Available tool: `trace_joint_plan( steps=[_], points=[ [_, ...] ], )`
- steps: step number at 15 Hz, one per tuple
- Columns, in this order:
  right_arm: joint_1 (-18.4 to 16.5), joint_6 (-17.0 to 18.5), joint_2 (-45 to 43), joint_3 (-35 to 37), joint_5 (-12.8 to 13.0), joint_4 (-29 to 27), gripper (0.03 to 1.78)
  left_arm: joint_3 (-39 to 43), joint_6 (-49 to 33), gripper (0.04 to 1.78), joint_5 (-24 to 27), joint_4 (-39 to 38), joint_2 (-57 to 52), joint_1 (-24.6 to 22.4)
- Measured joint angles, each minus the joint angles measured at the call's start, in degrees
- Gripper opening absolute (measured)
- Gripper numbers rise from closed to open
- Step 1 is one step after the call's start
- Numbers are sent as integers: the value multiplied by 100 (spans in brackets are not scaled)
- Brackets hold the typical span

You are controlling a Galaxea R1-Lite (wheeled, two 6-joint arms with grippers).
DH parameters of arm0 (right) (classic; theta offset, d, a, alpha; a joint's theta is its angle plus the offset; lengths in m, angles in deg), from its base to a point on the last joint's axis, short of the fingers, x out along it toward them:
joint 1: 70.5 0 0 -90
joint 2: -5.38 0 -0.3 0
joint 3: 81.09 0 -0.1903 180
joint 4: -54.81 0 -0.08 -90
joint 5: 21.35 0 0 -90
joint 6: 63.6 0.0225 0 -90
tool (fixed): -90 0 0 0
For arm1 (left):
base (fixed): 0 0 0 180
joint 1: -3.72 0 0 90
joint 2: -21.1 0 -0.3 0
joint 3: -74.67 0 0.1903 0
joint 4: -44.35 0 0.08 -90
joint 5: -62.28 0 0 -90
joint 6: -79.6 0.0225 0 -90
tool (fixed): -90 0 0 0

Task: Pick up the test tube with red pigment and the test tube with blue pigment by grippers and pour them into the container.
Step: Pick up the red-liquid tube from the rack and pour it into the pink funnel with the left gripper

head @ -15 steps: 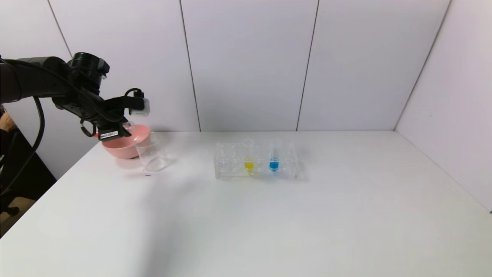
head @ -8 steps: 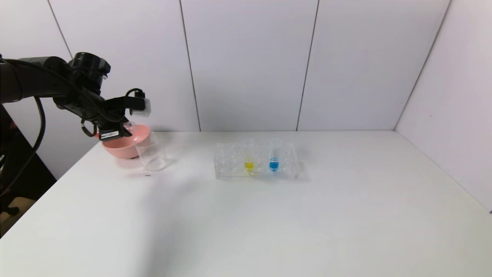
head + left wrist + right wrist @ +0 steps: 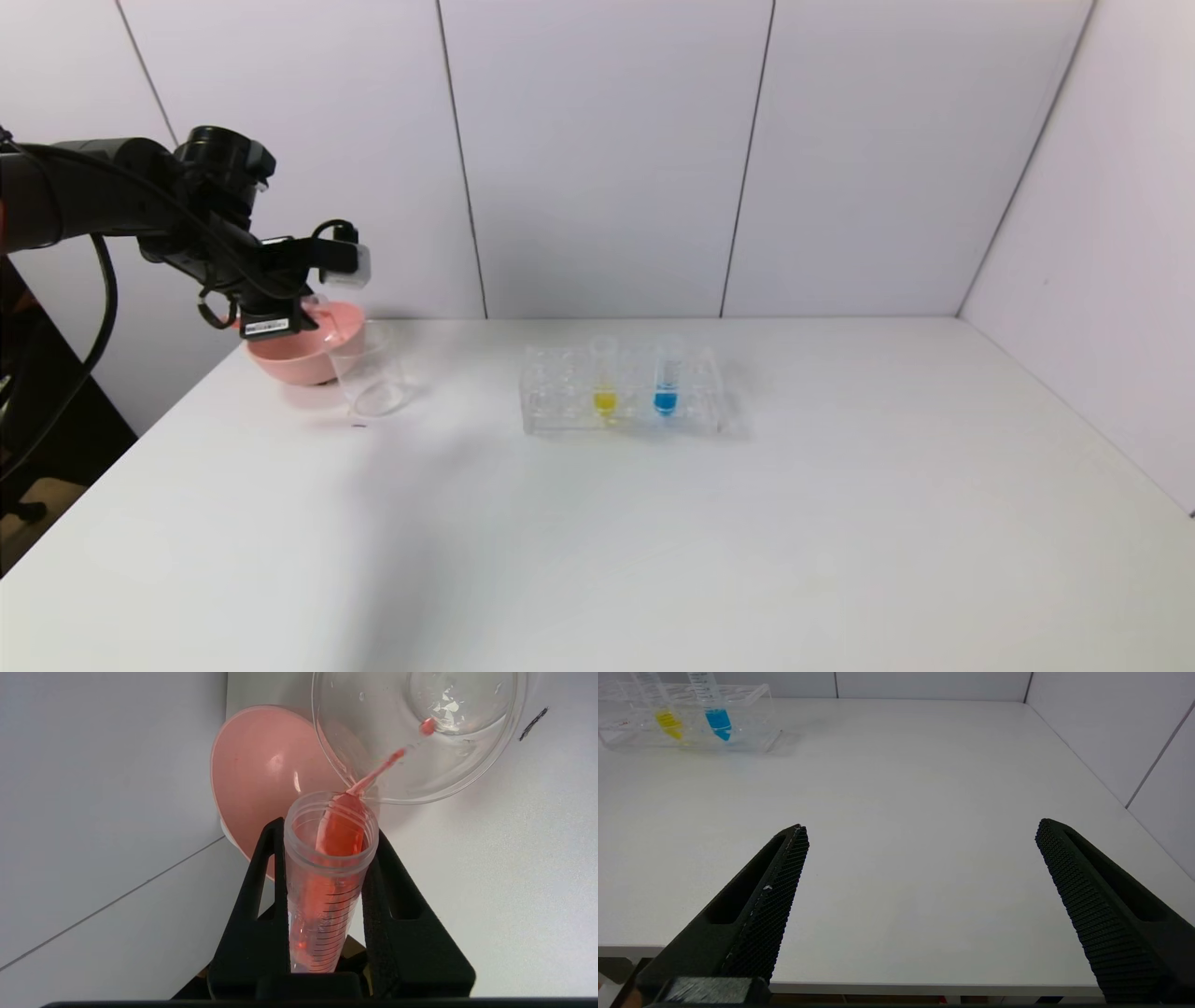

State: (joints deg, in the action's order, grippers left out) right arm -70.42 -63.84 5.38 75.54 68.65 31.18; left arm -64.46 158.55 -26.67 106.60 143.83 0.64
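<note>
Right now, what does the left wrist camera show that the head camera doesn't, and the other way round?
Only the left wrist view shows the left gripper shut on the tilted test tube with red pigment, with a thin red stream running from its mouth into the container.

Only the head view shows the rack holding the test tube with blue pigment and a yellow tube, well to the right of the pour.

Both show the pink bowl beside the container on the white table.
</note>
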Motion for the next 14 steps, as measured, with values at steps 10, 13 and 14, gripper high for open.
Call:
trace_joint_plan(
  steps=[10,13,14],
  points=[
    [-2,2,0,0,0,0,177,0,79,46,-72,-20,6,55],
    [2,0,0,0,0,0,177,0,173,46,-149,-61,0,59],
    [2,0,0,0,0,0,178,0,171,46,-156,-61,-2,61]
  ],
)
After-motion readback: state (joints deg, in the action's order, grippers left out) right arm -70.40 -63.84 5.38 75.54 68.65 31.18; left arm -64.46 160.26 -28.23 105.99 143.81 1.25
